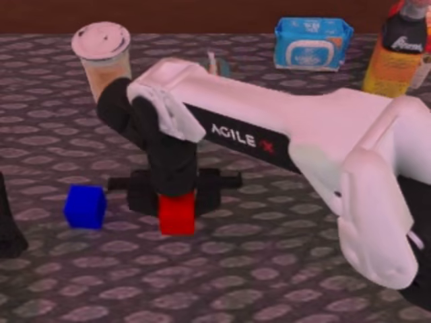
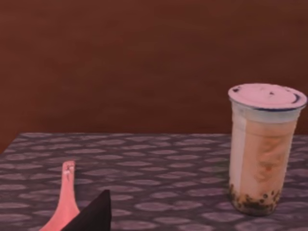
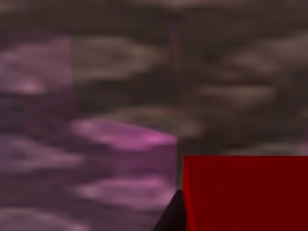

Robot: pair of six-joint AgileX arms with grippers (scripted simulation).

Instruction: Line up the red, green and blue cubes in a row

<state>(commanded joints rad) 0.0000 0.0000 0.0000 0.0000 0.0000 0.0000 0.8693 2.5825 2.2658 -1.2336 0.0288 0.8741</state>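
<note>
Directly beneath right tool (image 1: 176, 199), red cube (image 1: 177, 214)

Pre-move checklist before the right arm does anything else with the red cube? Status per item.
1. Right gripper on the red cube: ok, it is right at the cube in the top view.
2. Fingers closed on the cube: cannot tell, the wrist hides them.
3. Cube on the table or lifted: cannot tell.
4. Blue cube placed: ok, it sits to the red cube's left with a gap between them.
5. Green cube located: not ok, it shows in no view.
6. Left arm out of the way: ok, only a dark part shows at the top view's left edge; its camera faces the bubble tea cup.
</note>
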